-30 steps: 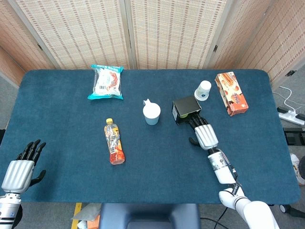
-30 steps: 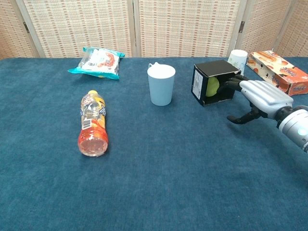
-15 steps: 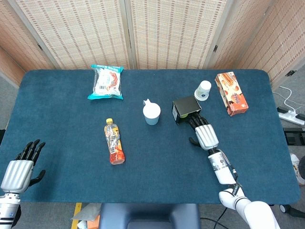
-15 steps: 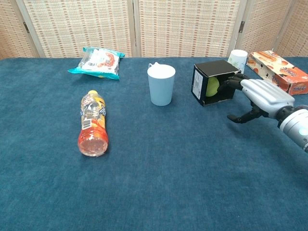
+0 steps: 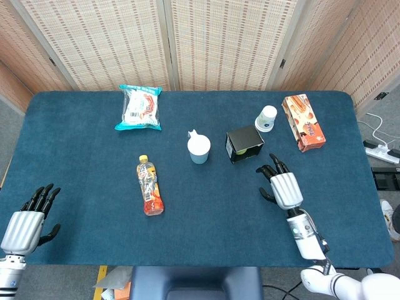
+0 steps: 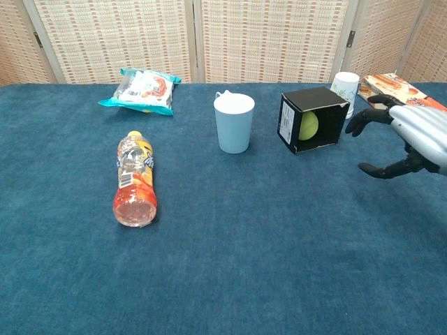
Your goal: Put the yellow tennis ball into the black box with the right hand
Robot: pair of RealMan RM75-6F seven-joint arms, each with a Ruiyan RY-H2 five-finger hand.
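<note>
Nearest, at the desk's front left corner: left robot hand, fingers spread, holding nothing, seen only in the head view. Toward the front right: right robot hand, fingers apart and gently curled, empty, apart from the box.

Mid-desk, left of centre: bottle lying on its side, orange liquid inside, cap toward the far edge.

Further back, near centre: pale cup, upright. Just right of it: black box lying on its side, open face toward the front right, with the yellow ball resting inside, plain in the chest view, only a sliver in the head view.

Behind the box, to the right: small paper cup, upside down. Right of that: orange carton lying flat.

Far left: snack bag, white with teal edges, lying flat near the rear edge.
</note>
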